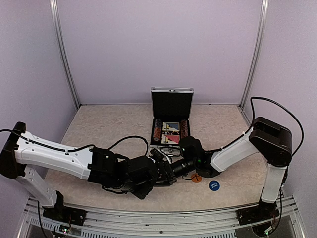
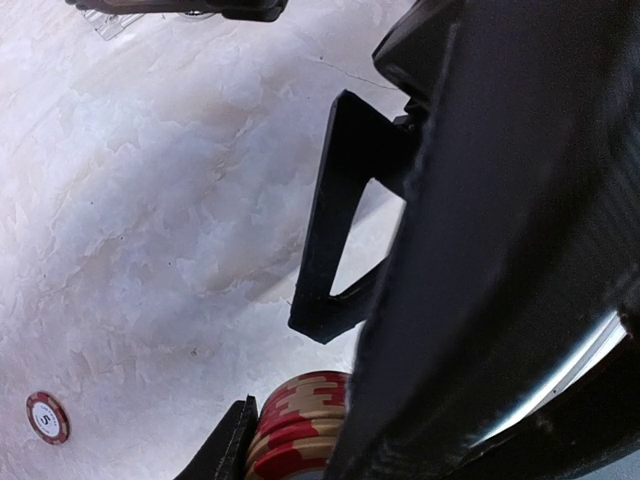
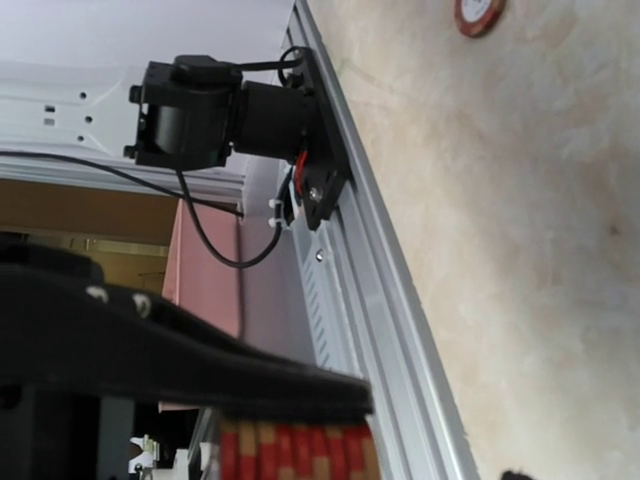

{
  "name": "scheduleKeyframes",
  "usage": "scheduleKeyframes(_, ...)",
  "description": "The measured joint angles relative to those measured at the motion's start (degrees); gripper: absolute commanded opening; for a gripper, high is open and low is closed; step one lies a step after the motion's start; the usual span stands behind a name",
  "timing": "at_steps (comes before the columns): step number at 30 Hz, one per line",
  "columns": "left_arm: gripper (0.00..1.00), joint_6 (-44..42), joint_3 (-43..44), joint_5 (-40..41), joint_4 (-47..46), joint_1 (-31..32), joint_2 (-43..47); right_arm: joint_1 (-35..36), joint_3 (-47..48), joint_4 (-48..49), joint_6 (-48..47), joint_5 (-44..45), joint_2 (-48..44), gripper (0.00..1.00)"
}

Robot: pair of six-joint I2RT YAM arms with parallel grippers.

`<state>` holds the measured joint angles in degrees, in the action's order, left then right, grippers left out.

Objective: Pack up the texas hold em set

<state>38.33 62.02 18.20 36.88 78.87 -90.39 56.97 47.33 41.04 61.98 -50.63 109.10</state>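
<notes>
**Red chip stack [image 2: 300,425] met by both sets of fingers**

It sat against one of the left fingers [image 2: 228,448] and along one of the right fingers [image 3: 200,350]. Which pair was clamped on it, or whether both were, I could not tell. At 12 o'clock the briefcase [image 1: 171,105] stood open on the desk [image 1: 109,129]. Best, I judged: seat one pair squarely across the stack before the other releases, then carry it level.

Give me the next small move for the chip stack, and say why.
Probably close the right gripper on the red-and-cream chip stack, so the left can let go. Both wrist views show it against black fingers, not yet in the case.
</notes>
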Motion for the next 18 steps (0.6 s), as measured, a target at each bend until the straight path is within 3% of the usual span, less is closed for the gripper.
scheduleKeyframes(18,0.0,0.0,0.0,-0.37,0.0,0.09,-0.02,0.52,0.0,5.16,1.97,-1.68,0.81,0.55)
